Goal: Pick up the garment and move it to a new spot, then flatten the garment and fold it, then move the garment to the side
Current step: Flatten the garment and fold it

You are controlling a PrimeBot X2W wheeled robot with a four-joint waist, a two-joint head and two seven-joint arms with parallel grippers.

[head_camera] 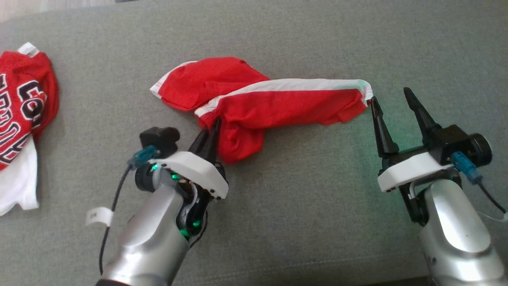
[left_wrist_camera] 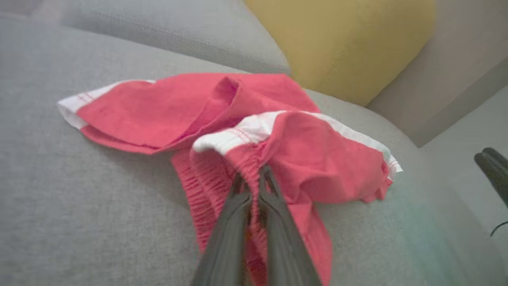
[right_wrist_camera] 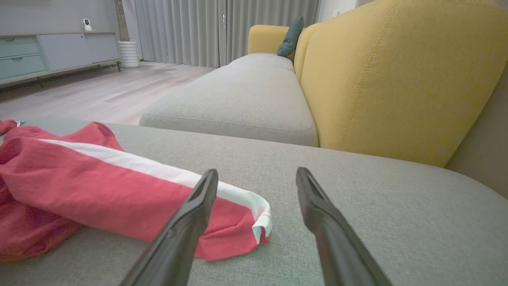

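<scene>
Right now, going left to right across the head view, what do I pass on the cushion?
Red-and-white lettered jersey → left gripper, shut on bunched cloth → red shorts it pinches, white stripe running right → right gripper, open by their far end.

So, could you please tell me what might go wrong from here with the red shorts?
1. The left gripper pinches the red shorts by only a bunched bit of waistband, so a lift may slip or crumple them.
2. The right gripper stands open with the white-trimmed hem just at one fingertip; closing here could catch only a corner, or miss.
3. The jersey lies at the left; moving that way could overlap it.
</scene>
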